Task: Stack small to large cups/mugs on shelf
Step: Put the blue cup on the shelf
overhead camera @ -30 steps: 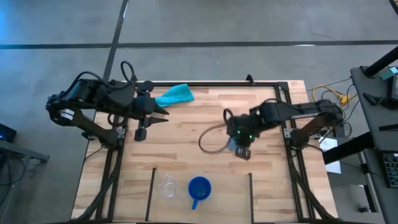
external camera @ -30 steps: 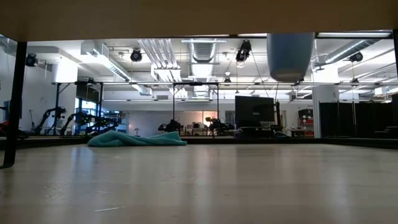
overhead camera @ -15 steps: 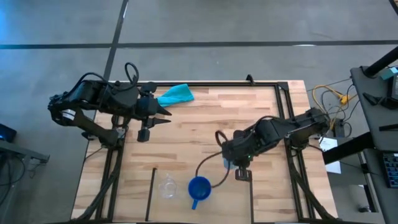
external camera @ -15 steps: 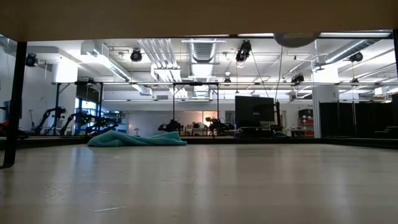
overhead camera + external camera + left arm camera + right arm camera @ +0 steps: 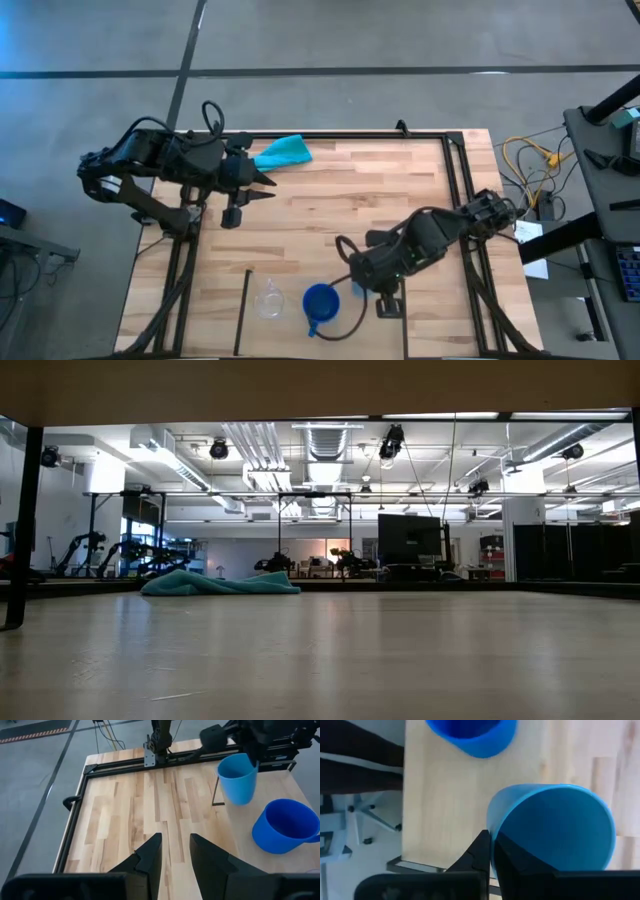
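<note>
My right gripper (image 5: 360, 284) is shut on the light blue handleless cup (image 5: 239, 779), between the two short black rods (image 5: 403, 312) of the pale wood shelf (image 5: 290, 328). The dark blue mug (image 5: 320, 301) stands upright on the shelf, just left of that cup. Left of the mug stands the tiny clear cup (image 5: 270, 300), also upright. Far from all three, my left gripper (image 5: 268, 186) waits open near the table's left far side. My right gripper holds the light blue cup by its rim (image 5: 492, 827). One finger (image 5: 507, 852) is inside the cup and the other finger (image 5: 480, 851) is outside. The cup is upright with its mouth up. Whether its bottom touches the wood I cannot tell.
A teal cloth (image 5: 282, 152) lies at the table's far edge, near the left gripper. Black metal rails (image 5: 455, 170) frame the table's far, left and right sides. Bare wood (image 5: 330, 210) fills the middle of the table.
My right gripper has carried the light blue cup from the table's middle toward the near edge and somewhat left, ending close beside the dark blue mug. The cup has left the low view's top. The grip has stayed shut.
</note>
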Robot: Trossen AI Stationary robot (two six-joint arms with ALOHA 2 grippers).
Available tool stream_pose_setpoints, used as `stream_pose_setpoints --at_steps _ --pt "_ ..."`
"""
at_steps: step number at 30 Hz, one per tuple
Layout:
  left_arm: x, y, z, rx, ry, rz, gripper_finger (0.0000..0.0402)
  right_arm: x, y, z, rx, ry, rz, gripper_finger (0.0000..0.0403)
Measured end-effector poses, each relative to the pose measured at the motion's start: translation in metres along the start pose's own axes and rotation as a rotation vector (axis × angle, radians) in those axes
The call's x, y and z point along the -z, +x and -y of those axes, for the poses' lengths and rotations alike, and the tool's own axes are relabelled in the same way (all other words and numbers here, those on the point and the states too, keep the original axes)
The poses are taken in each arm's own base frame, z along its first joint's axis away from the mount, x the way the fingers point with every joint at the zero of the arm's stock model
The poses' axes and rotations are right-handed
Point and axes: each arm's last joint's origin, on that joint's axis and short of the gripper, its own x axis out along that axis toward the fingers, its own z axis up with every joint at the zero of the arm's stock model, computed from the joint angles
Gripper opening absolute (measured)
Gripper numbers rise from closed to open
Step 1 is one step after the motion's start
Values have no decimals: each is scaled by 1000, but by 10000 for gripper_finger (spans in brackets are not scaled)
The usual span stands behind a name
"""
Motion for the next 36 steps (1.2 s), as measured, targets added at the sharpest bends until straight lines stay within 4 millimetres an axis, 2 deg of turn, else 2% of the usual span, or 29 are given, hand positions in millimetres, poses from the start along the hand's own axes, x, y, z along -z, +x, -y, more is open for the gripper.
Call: stream_pose_setpoints --at_steps 11,17,27,36 --pt "0 0 0 0 -1 1 86 12 8 -28 -33 -77 -15 9" --pt "0 0 0 0 -2 1 86 12 13 -39 -59 -132 10 9" --pt "0 0 0 0 -7 2 86 12 28 -43 -36 -168 -37 9" --pt "0 0 0 0 -7 1 86 12 28 -42 -31 -174 -47 15"
